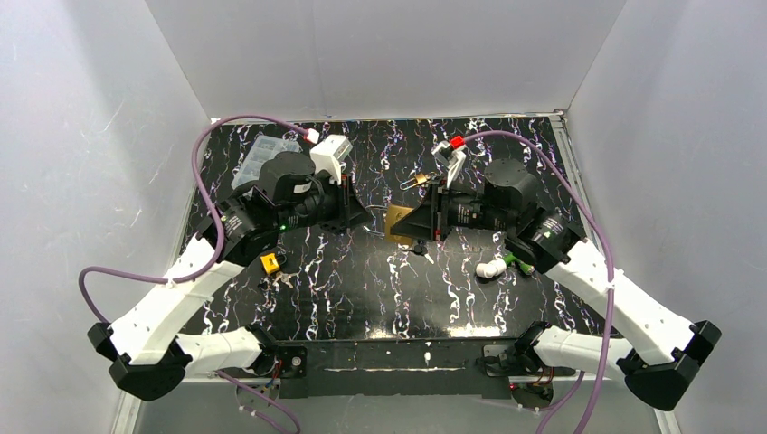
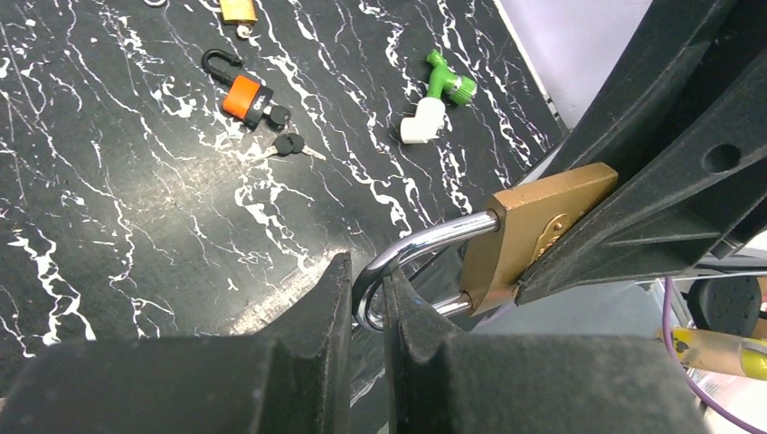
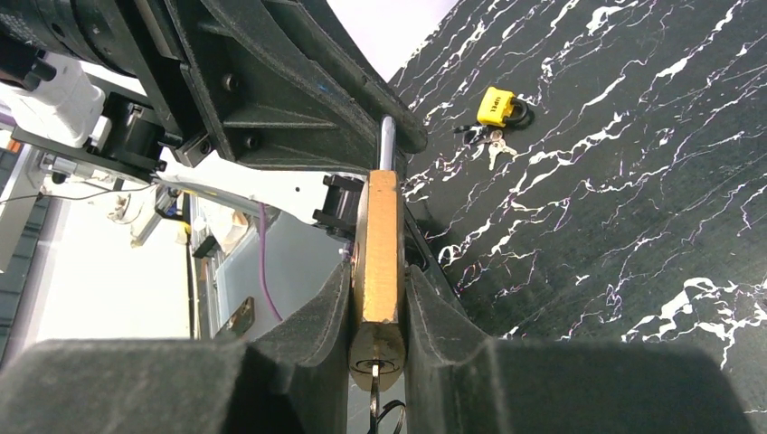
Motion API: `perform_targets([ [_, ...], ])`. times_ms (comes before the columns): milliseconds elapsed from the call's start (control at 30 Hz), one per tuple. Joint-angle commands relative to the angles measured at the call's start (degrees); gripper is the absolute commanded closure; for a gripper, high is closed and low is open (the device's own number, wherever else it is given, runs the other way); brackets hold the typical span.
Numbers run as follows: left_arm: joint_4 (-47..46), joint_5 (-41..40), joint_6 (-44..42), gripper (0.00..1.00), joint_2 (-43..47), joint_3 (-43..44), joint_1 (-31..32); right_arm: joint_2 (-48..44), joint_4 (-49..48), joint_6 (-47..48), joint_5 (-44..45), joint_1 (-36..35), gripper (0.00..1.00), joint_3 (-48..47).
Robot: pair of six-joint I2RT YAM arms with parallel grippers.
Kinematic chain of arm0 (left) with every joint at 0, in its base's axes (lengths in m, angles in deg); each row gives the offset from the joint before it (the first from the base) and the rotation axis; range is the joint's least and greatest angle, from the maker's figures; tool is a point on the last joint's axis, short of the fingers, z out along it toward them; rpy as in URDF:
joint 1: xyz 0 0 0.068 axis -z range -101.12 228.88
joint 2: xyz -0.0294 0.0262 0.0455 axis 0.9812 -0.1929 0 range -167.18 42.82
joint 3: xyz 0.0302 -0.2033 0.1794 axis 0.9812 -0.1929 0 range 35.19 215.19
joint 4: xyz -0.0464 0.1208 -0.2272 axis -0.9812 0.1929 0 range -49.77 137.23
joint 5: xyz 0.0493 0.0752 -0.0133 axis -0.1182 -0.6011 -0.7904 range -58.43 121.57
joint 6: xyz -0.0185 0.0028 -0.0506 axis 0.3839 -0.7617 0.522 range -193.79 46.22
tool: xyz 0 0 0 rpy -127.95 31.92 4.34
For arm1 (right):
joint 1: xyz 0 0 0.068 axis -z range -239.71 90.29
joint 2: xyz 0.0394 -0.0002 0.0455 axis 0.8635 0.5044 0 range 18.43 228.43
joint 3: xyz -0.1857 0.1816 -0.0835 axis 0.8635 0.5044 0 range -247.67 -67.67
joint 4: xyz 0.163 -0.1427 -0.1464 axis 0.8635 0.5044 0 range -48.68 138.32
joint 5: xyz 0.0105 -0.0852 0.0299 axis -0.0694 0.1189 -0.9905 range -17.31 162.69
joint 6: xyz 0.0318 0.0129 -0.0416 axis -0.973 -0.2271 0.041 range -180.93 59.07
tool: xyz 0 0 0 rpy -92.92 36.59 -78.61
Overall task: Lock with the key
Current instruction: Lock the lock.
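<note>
Right pincer point(image 3: 380, 282) clamps the brass padlock point(image 3: 380, 226), left pincer point(image 2: 366, 282) pinches its shackle point(image 2: 425, 242) (orange padlock point(image 2: 246, 95) beyond).

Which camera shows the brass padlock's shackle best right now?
Left wrist: the shackle curve shows, pinched by the left gripper. Right wrist shows one straight leg edge-on; top external shows the brass body and only a faint part of the shackle.

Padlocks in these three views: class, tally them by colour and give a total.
Brass: 2, large brass padlock and small brass padlock
Orange: 1, orange padlock
Yellow: 1, yellow padlock
Total: 4
</note>
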Motion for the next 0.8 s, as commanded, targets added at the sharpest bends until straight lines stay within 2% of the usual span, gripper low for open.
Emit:
perform_targets([
  [0, -28.7, 27.2, 11.1, 1.00, -3.7, 4.7, 8.9, 8.0, -14.8, 2.4, -2.0, -3.6, 0.99, 1.3],
  [300, -31.0, 28.0, 11.5, 1.00, -4.5, 6.5, 9.3, 9.2, -18.9, 1.3, -1.3, -3.3, 0.99, 3.3],
  [467, -34.8, 29.4, 13.4, 1.00, -3.8, 6.5, 9.3, 7.8, -24.6, -1.4, -2.1, -1.9, 0.99, 6.9],
  [767, -41.1, 31.4, 17.3, 1.00, -1.3, 3.9, 9.3, 5.4, -29.3, -3.3, -4.5, -0.1, 0.99, 9.8],
])
